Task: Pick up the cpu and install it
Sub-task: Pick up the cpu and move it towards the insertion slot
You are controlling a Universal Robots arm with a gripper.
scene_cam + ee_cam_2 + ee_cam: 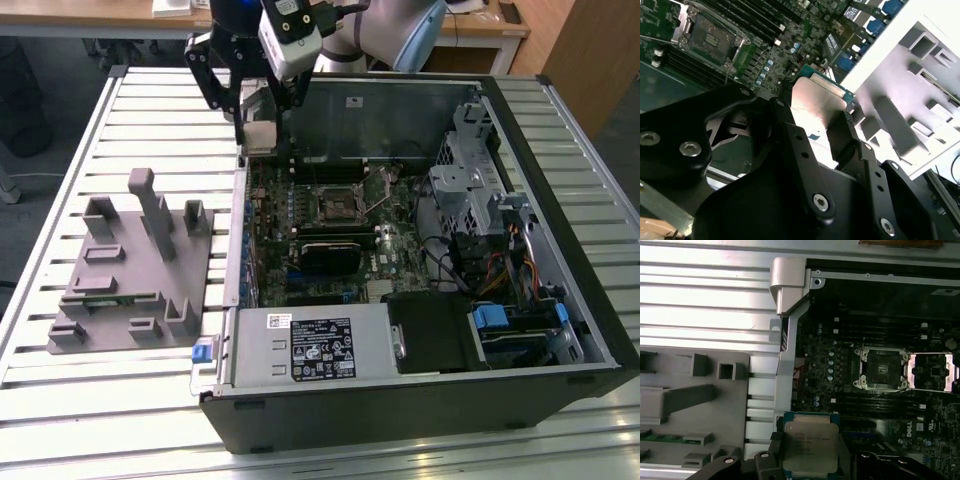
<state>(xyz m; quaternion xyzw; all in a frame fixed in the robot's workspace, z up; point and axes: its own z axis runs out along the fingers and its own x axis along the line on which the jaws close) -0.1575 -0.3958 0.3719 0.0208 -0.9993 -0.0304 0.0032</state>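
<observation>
The gripper (816,120) is pinching the cpu (809,446) by two opposite edges, one black finger (787,125) pressed against each side. In the second wrist view I get the chip's silver top at a steep slant, and the fingers cover its sides. In the first wrist view its lower edge is cut off, and the print on its lid is too fine for me to make out.

Under the chip is a wall of the open computer case (785,360), where it meets the motherboard (840,405). The chip hangs in the air, touching nothing but the fingers. In the exterior view it sits above the case's far corner, on the exterior view's left – only a pale patch between dark fingers there.

Further into the board is the socket (883,369), with its metal cover plate (932,371) folded open beside it. The dark square inside it holds no chip.

Outside the case, toward the table's (60,180) edge on the exterior view's left, lies a gray tray (130,270) of upright holders. A green memory stick (660,437) lies in one slot, partly hidden by the tray's blocks.

The case's other end holds a labelled power supply (310,345) and a drive cage (470,190) – the cables there are a tangle. The arm itself is cut off at the far edge of the exterior view.
</observation>
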